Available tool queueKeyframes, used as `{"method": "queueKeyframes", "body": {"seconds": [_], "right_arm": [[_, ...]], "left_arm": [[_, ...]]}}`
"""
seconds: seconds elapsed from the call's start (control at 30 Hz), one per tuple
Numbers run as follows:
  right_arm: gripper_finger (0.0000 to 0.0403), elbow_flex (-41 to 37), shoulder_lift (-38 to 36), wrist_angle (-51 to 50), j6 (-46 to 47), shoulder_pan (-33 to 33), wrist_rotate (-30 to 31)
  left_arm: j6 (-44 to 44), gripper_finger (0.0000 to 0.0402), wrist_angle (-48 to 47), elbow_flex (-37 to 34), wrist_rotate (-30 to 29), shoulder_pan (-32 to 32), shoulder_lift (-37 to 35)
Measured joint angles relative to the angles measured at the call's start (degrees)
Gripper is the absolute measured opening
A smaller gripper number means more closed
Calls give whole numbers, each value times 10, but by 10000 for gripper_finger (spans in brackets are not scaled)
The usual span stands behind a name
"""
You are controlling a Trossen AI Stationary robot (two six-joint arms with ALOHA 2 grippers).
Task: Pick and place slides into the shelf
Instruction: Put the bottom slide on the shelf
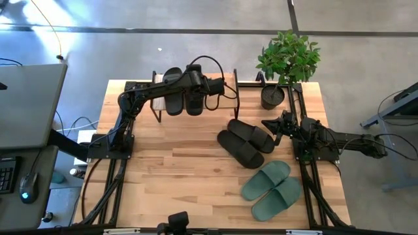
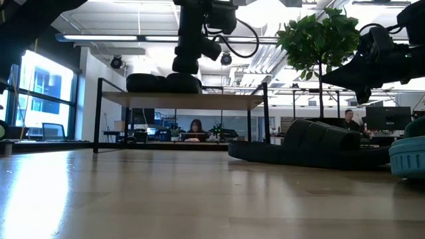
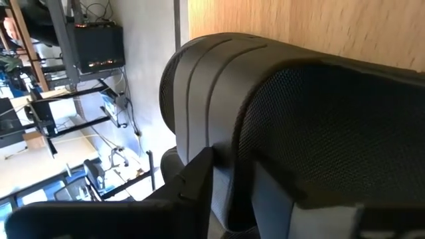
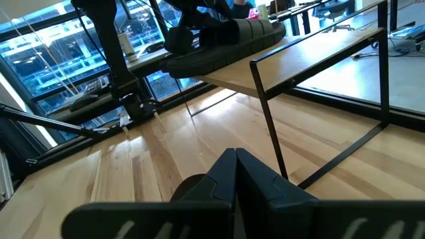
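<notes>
The shelf [image 1: 225, 91] stands at the table's far side, and two black slides [image 1: 173, 99] lie side by side on the left part of its plank. My left gripper [image 1: 196, 83] is down on the right one of these [image 1: 194, 103], shut on its strap. The low view shows both slides [image 2: 163, 83] on the plank [image 2: 219, 99] under that gripper [image 2: 186, 66]. A second black pair [image 1: 245, 140] and the green pair [image 1: 271, 189] lie on the table. My right gripper [image 1: 275, 124] hovers shut and empty above the black pair's right end. My left gripper holds the black slide by its wide strap [image 3: 219, 126], coming from above. One finger [image 3: 192, 182] is outside the strap and the other [image 3: 319, 216] inside, under it. The slide's sole lies on the shelf plank [image 3: 299, 23].
A potted plant [image 1: 287, 62] stands at the far right corner, close behind my right arm. The shelf's right half [image 4: 319, 53] is bare plank. Bare tabletop lies in the near left part [image 1: 170, 176]. People sit at desks in the room beyond [image 2: 196, 127].
</notes>
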Motion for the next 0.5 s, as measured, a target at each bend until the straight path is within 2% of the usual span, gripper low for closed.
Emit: {"method": "queueKeyframes", "body": {"seconds": [0.5], "right_arm": [[0, 0, 0, 0, 0, 0, 1]], "left_arm": [[-3, 177, -29, 0, 2, 0, 0]]}}
